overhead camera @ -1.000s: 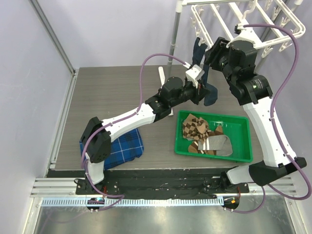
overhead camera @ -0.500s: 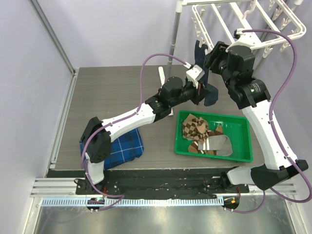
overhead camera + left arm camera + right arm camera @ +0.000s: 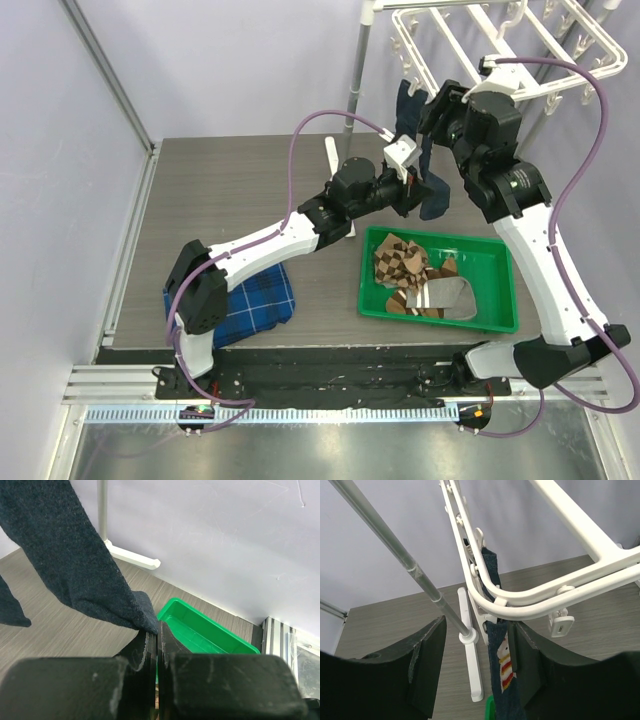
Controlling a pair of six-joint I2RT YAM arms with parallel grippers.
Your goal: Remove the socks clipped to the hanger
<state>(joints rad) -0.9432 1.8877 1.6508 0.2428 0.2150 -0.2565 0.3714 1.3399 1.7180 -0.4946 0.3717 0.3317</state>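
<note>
The white hanger hangs at the top right, with one navy sock clipped to it. My left gripper is shut on the toe end of the navy sock; in the left wrist view the jaws pinch its tip. My right gripper is open, up at the hanger's edge. In the right wrist view its jaws straddle a white clip holding the navy sock with a small red-and-yellow motif, under the hanger frame.
A green tray below the hanger holds an argyle sock, a grey banded sock and a brown striped sock. The stand's metal pole and white foot are beside the right gripper. A blue plaid cloth lies front left.
My right gripper has hardly moved and is still near the clip on the hanger. The left arm and the sock it holds have stayed put.
</note>
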